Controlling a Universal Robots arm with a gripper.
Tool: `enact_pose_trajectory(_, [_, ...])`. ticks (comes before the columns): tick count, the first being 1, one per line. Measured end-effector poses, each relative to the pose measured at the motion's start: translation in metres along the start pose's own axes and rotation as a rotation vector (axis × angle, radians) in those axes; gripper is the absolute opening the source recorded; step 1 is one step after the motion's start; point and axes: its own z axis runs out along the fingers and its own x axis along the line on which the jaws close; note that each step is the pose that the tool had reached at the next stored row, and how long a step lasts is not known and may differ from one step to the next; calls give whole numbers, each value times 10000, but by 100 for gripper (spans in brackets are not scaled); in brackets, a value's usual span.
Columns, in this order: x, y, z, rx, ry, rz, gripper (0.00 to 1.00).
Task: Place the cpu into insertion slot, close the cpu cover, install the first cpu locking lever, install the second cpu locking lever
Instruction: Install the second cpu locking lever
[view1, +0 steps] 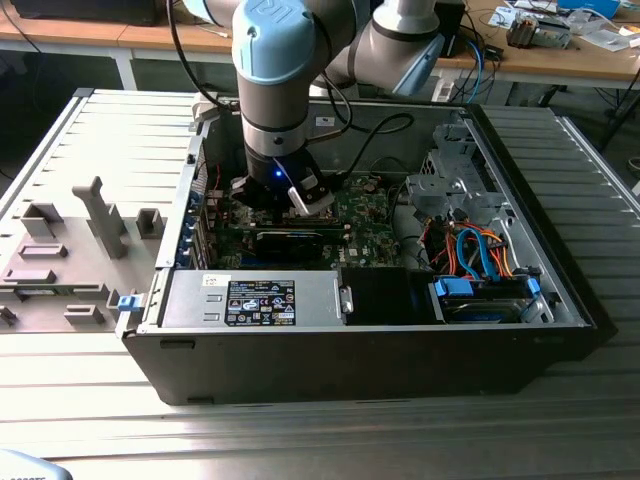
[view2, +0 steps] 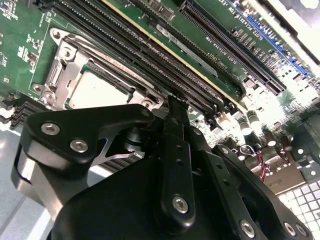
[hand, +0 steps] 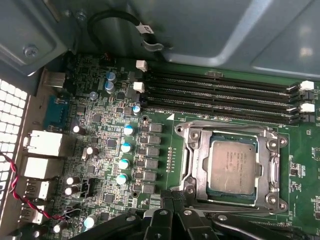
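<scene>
The cpu (hand: 232, 164) lies flat in the insertion slot (hand: 274, 201) on the green circuit board (hand: 300, 150), silvery top face up. The cpu cover (hand: 199, 159), a silvery frame, lies down over the chip's edges. Thin metal lever rods run along the frame's sides; whether they are latched I cannot tell. My gripper (hand: 176, 201) hovers just off one corner of the slot, fingers shut with nothing seen between them. In the second wrist view the gripper (view2: 172, 107) stands beside the cpu (view2: 97, 90). In the exterior view the gripper (view1: 287, 196) reaches down into the open computer case (view1: 360, 350).
Long black memory slots (hand: 225, 95) run beside the socket. Capacitors (hand: 125, 147) and rear ports (hand: 42, 142) crowd the board. In the exterior view a long black card (view1: 290, 240), a power supply (view1: 250, 295), a drive cage (view1: 450, 180) and orange-blue cables (view1: 480, 250) fill the case.
</scene>
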Motion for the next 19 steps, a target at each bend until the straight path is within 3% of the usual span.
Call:
enact_pose_trajectory(9, [-7, 59, 16, -35, 20, -150, 11])
enact_pose_trajectory(19, [-13, 55, 45, -104, 19, -189, 11])
